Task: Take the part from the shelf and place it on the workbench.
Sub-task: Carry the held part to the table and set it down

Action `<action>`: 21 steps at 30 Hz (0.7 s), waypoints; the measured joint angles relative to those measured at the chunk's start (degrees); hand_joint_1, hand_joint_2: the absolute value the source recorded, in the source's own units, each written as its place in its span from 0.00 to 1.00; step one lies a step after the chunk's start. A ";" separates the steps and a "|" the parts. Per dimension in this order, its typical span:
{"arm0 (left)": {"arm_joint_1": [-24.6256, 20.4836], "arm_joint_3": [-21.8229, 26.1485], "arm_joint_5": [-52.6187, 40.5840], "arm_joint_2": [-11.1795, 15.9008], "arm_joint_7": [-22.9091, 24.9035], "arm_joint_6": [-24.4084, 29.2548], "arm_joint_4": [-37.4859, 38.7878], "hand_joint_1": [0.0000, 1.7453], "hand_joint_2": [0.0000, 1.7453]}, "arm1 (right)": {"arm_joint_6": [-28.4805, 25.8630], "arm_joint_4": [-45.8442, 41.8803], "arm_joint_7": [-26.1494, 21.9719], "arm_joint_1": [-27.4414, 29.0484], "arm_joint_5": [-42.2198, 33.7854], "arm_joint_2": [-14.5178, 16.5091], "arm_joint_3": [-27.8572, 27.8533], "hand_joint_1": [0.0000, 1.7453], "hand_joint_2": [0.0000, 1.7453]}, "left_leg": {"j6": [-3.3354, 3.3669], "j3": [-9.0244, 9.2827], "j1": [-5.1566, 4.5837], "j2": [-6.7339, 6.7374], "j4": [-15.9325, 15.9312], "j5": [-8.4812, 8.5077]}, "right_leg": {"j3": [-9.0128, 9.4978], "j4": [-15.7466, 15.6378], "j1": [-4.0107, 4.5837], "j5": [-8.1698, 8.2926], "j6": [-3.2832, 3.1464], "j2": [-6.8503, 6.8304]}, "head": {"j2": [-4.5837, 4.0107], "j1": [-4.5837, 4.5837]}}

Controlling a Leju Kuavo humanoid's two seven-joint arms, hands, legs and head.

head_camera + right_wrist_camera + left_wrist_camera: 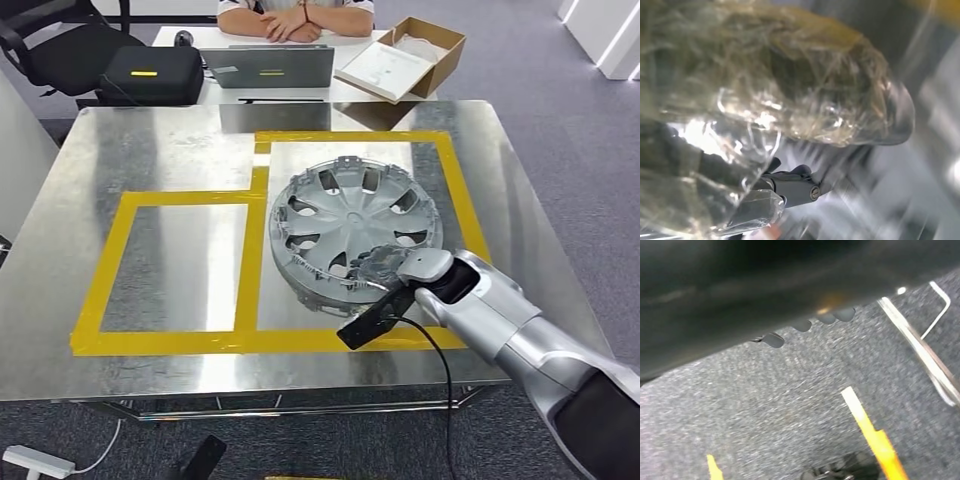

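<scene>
Hubcap [353,232] flat on workbench [113,150], near rim under right hand's fingers [381,262].

Grey carpet [573,120] covers the floor around a shiny metal workbench [151,150] marked with yellow tape [249,260]. Beyond the right hand, across the bench, a white desk [340,92] carries a grey laptop [268,66], a black case [151,72] and an open cardboard box [404,55]; a person [294,15] sits there with arms folded. A black office chair [53,45] stands far left.

Office: laptop [269,66]; carpet [573,140]
</scene>
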 joint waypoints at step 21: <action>3.32 3.82 1.84 0.16 -2.84 5.20 0.02 0.00 0.00 | -61.83 -52.51 -22.96 50.81 -26.04 12.01 -51.13 0.00 0.00 | -2.66 -4.82 0.13 -0.34 14.28 -7.74 | 2.57 -3.11 -0.23 1.37 -2.39 -0.35 | 0.00 -0.37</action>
